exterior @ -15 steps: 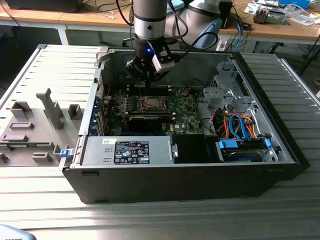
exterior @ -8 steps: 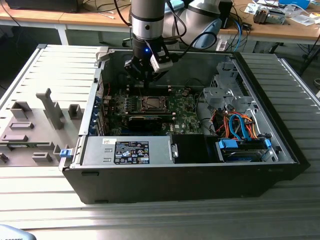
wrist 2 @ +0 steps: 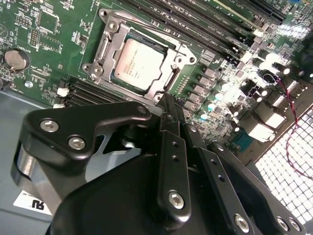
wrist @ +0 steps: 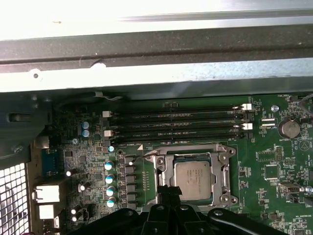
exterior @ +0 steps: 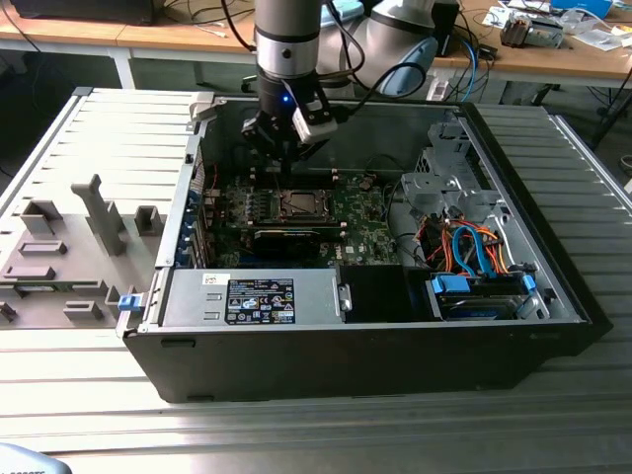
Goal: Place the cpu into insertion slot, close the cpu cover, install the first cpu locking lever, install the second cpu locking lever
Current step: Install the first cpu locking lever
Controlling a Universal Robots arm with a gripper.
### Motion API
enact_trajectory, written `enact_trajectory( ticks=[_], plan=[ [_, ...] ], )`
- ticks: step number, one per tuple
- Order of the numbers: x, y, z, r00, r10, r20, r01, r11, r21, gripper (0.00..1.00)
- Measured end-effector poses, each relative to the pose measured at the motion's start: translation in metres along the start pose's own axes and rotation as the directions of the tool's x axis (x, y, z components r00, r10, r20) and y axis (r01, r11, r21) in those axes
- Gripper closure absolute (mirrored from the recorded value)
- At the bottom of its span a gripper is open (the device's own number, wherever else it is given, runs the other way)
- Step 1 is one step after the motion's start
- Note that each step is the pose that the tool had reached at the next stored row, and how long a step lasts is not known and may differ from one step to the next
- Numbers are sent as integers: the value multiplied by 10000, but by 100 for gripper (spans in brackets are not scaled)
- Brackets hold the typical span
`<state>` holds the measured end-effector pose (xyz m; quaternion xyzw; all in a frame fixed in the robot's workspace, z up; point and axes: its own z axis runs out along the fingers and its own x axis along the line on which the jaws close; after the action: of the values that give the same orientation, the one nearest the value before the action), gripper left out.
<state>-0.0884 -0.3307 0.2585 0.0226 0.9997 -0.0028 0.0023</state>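
No legible text — labels unreadable

Gripper [wrist 2: 168, 105] fingertips pressed together in the second wrist view; its black body covers the near rim of the insertion slot [wrist 2: 105, 49] and the motherboard [wrist 2: 44, 44] edge beyond. In the first wrist view, the same fingers [wrist: 169, 192] overlap the cpu cover [wrist: 164, 169] edge. Locking levers: too small to resolve in the exterior view.

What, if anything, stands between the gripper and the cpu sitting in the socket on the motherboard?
Nothing visible. In both wrist views the gripper sits just off the socket's edge, and the cpu lies in the insertion slot with the cpu cover framing it.
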Motion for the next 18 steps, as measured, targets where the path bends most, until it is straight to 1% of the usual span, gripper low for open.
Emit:
enact_trajectory(
  ticks=[18],
  plan=[
    [86,-4,0,10000,0,0,0,10000,0,89]
  ],
)
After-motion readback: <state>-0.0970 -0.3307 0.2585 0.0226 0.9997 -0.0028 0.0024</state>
